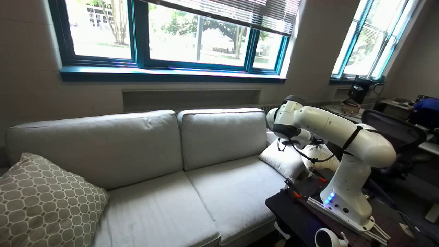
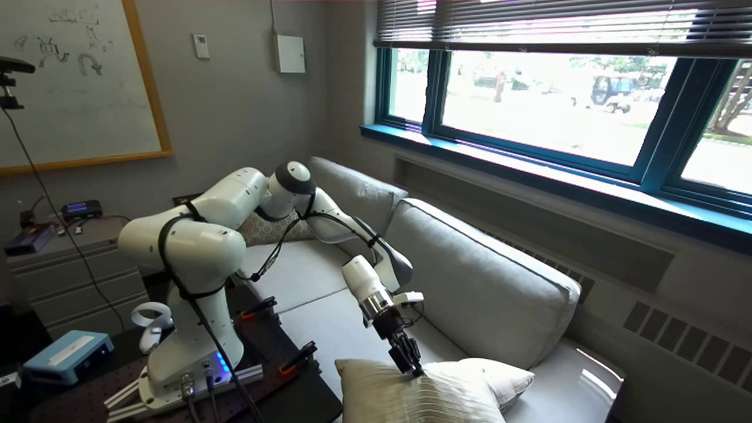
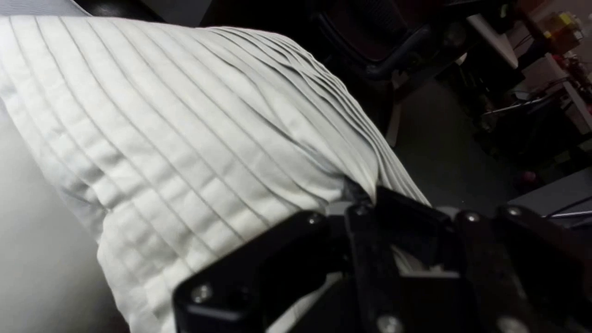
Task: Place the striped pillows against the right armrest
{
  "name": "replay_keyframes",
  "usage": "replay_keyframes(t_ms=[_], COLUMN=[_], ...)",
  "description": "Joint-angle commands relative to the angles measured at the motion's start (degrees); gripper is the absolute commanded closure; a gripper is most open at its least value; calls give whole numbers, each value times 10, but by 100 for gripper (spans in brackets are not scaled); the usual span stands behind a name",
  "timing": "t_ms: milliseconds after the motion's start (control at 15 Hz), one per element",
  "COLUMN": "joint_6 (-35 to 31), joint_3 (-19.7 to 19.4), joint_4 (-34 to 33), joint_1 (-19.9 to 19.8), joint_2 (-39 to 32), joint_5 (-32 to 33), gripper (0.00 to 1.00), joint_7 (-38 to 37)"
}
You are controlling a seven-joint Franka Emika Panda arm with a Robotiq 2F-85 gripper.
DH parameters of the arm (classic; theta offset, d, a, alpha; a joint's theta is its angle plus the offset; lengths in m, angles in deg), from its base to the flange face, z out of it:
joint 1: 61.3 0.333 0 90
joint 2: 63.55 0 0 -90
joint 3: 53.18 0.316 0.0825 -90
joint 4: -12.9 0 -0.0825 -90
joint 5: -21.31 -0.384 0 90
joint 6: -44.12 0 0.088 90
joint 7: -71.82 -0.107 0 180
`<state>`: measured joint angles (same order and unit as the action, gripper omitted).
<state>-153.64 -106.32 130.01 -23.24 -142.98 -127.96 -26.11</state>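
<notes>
The pale grey sofa (image 1: pixel 144 147) ends at the right in a low padded armrest (image 2: pixel 564 382). By that end sits the pleated striped pillow (image 2: pixel 420 399), partly hiding a second cream throw pillow (image 2: pixel 508 379); whether it touches the armrest is unclear. It should handle as light, soft and floppy, best taken by a gathered pinch of cover. The Robotiq gripper (image 3: pixel 373 196) grasps just such a pinch.

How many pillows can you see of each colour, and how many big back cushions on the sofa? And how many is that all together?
Cream-white pillows: 2
Grey-beige pillow with a lattice pattern: 1
Pale grey back cushions: 2
Total: 5
</notes>
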Motion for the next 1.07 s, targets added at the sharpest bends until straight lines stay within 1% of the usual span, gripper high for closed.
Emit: replay_keyframes(t_ms=[0, 67, 200, 267, 533, 600, 800, 1000], joint_6=[-8, -8, -8, -8, -11, -11, -10, -10], joint_3=[-16, -27, -30, -22, -19, -28, -34, -38], joint_4=[15, 8, 5, 9, -3, -13, -24, -38], joint_1=[19, 26, 35, 40, 67, 77, 99, 109], joint_2=[-3, -9, -9, -2, 4, -2, -12, -18], joint_5=[25, -11, -10, 32, 69, 41, 35, 27], gripper=[98, 98, 98, 98, 98, 98, 98, 98], joint_7=[-5, 39, 53, 22, 30, 65, 81, 99])
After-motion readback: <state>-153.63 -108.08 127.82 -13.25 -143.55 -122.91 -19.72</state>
